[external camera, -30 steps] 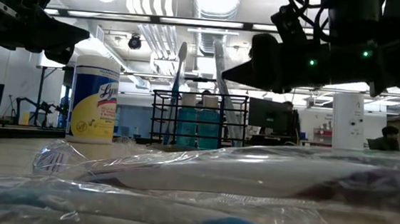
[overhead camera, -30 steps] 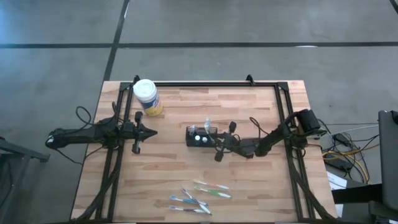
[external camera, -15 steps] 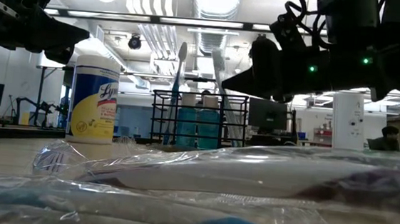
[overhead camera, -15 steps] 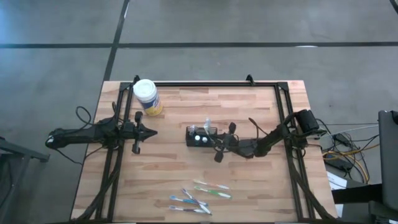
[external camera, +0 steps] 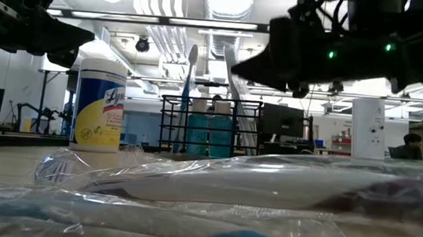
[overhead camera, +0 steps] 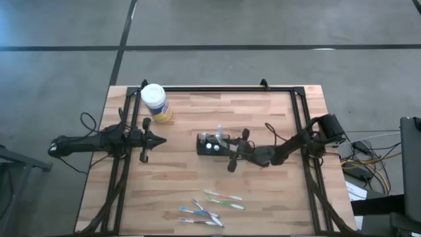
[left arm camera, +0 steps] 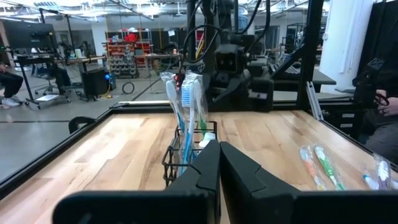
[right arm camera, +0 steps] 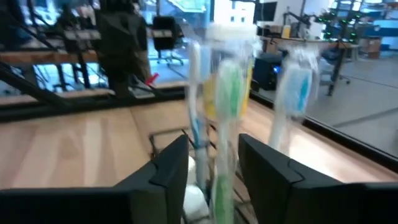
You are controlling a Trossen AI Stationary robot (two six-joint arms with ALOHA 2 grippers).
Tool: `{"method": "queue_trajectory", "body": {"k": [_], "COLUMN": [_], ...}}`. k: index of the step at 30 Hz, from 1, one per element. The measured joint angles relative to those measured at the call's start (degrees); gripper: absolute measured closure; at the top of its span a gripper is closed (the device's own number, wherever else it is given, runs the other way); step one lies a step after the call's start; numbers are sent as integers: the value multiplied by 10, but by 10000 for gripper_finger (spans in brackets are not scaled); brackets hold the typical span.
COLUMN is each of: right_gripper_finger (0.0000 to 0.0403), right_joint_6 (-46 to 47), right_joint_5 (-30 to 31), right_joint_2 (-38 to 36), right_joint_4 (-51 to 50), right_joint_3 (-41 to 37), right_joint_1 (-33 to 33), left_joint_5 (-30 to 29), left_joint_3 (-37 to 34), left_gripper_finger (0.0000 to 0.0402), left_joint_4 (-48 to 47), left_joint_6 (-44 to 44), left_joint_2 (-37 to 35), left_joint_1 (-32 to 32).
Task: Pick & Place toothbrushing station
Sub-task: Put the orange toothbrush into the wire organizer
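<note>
The toothbrushing station (overhead camera: 210,144), a small black wire caddy, stands mid-table with wrapped toothbrushes upright in it, as the low view (external camera: 211,126) also shows. My right gripper (overhead camera: 230,150) hovers at the caddy's right end, open. In the right wrist view its fingers (right arm camera: 168,168) stand on either side of a green wrapped toothbrush (right arm camera: 229,93) whose lower end sits in the caddy. My left gripper (overhead camera: 161,139) waits shut to the left of the caddy, its fingers (left arm camera: 217,158) pointing at the caddy (left arm camera: 186,149).
A yellow wipes tub with a white lid (overhead camera: 154,102) stands at the far left. Several wrapped toothbrushes (overhead camera: 212,204) lie near the table's front edge and fill the low view's foreground (external camera: 266,187). A black frame rail (overhead camera: 217,88) runs round the table.
My right gripper has risen a little at the caddy's right end. The toothbrush beside it leans about as before in the caddy and stays there.
</note>
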Motion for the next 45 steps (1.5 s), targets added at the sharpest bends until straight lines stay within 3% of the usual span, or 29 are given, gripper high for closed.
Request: {"method": "queue_trajectory", "body": {"k": [11,19,22,26,29,31,37,45], "right_gripper_finger": [239,253,273,330,378,388,394,394], "right_joint_6": [5,-22,-23,-15,28,76,206,245], "right_joint_5": [-4,0,0,1,4,25,78,110], "right_joint_2": [-109,-259,-340,-457,-530,-563,-583,-544], "right_joint_4": [-130,-260,-332,-447,-562,-641,-802,-811], "right_joint_3": [-1,-1,-1,-1,-1,-1,-1,-15], "right_joint_1": [4,12,27,65,97,119,181,224], "left_joint_5": [0,0,0,0,0,0,0,0], "left_joint_3": [0,0,0,0,0,0,0,0], "left_gripper_finger": [388,388,388,388,388,388,388,388], "left_joint_4": [3,3,3,3,3,3,3,4], "left_joint_6": [2,-6,4,3,-6,-12,-26,-27], "left_joint_2": [0,0,0,0,0,0,0,0], "left_joint_1": [0,0,0,0,0,0,0,0]}}
